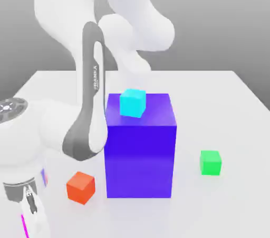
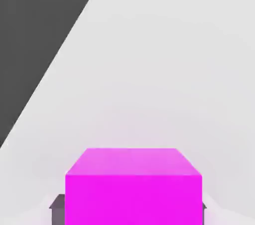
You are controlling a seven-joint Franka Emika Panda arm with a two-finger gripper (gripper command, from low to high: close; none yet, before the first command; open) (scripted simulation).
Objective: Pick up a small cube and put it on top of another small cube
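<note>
The small cube point(image 2: 133, 189) is plain magenta and sits between my gripper's grey finger pads point(image 2: 58, 208) in the hand view, resting on the white table. In the exterior view a thin magenta strip of the small cube point(image 1: 23, 226) shows beside my gripper point(image 1: 29, 218), low at the exterior view's left near the table's front corner. The gripper is shut on this cube. Another small cube point(image 1: 211, 162), green, rests on the table at the exterior view's right, far from my gripper.
A big blue-purple block point(image 1: 141, 147) stands mid-table with a cyan cube point(image 1: 132, 103) on top. An orange-red cube point(image 1: 80, 187) lies between my gripper and the block. The white table point(image 1: 227, 105) ends close to my gripper.
</note>
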